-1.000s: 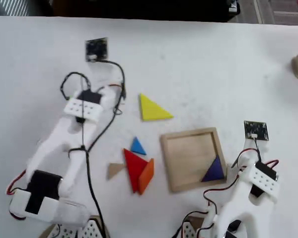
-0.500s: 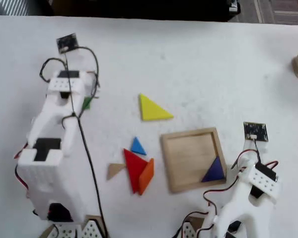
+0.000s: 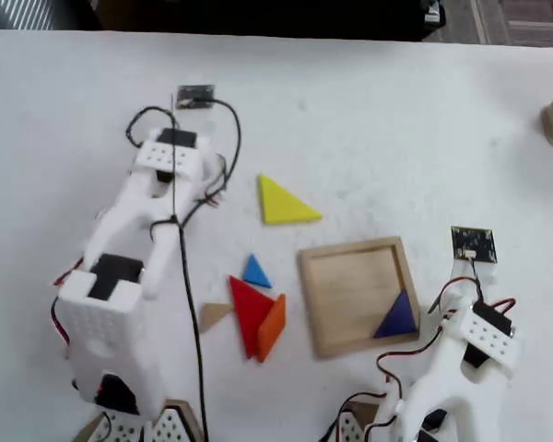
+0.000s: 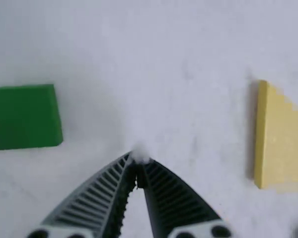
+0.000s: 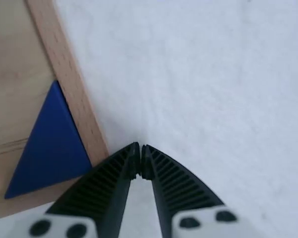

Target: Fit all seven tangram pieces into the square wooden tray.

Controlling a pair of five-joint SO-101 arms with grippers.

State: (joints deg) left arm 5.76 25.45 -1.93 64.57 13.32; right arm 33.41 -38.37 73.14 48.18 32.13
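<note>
1. High view: The tray (image 3: pixel 346 281) lies on the worktop (image 3: pixel 396 120) between the arms. It holds one blue triangle (image 3: pixel 396 316), in the corner nearest the right arm (image 3: pixel 456 364). The yellow triangle (image 3: pixel 284 203) lies just beyond the tray. The small blue triangle (image 3: pixel 254 272), red triangle (image 3: pixel 247 313), orange piece (image 3: pixel 272 325) and tan piece (image 3: pixel 214 315) cluster on the tray's left. The left arm (image 3: pixel 134 221) is stretched out with its wrist near the yellow triangle, and is nearer every loose piece.
2. Left wrist view: The left tool (image 4: pixel 137 163) is narrow, tips meeting, holding nothing, over bare worktop. A green square (image 4: pixel 25 116) lies to one side of the tips and the yellow triangle to the other, both apart from them. Either pick, I judge, needs a sideways shift and an opened tool.
3. Right wrist view: The right tool (image 5: pixel 140 153) is narrow and empty, over bare worktop just outside the tray's rim, beside the blue triangle.
</note>
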